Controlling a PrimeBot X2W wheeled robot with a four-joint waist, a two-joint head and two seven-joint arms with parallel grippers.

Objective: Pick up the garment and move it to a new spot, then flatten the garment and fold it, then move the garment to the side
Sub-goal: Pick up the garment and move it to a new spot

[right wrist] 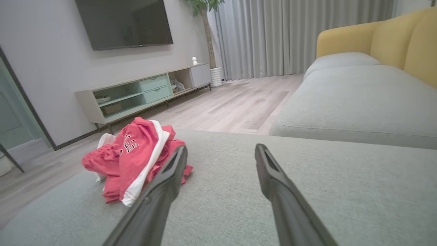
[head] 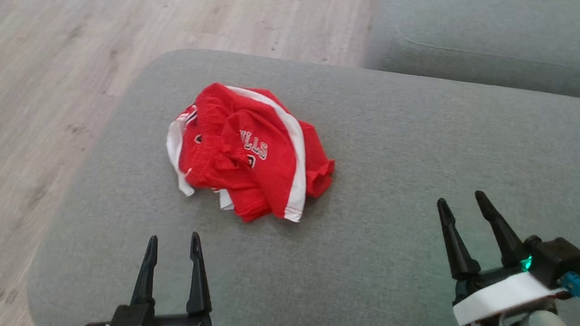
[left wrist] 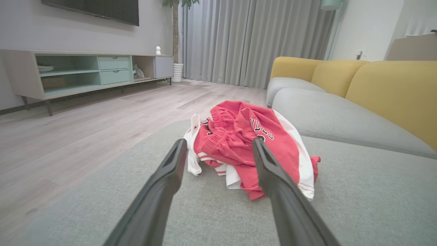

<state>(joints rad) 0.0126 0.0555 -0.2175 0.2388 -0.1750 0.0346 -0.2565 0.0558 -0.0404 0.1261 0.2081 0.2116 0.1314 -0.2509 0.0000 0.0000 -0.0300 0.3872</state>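
Two claws are hovering low over the near edge of a wide grey cushion (head: 402, 184), and both are standing spread, their long dark fingers parted and clear of any cloth. From the head camera, the left claw (head: 173, 237) is sitting at about seven o'clock on the cushion and the right claw (head: 461, 198) at about five o'clock, each pointing away from the robot. The garment (head: 247, 151), red with broad white stripes and white-edged lettering, is lying crumpled in a heap on the cushion. It is resting at roughly one o'clock from the left claw and ten o'clock from the right claw, apart from both and nearer the left one. A white stripe is running down its right side, and a red hem is poking out at four o'clock of the heap. Along the left wrist camera the heap is showing straight ahead beyond the parted fingers, while along the right wrist camera it is lying off at about ten o'clock. Pale wooden floor (head: 27, 102) is stretching away from nine to twelve o'clock of the cushion. A second grey seat (head: 492, 19) is sitting at one o'clock, backed by yellow cushions (left wrist: 392, 92). Across the room a low cabinet (left wrist: 85, 71) is standing under a dark screen (right wrist: 123, 22), with grey curtains (left wrist: 256, 41) hanging beside them.
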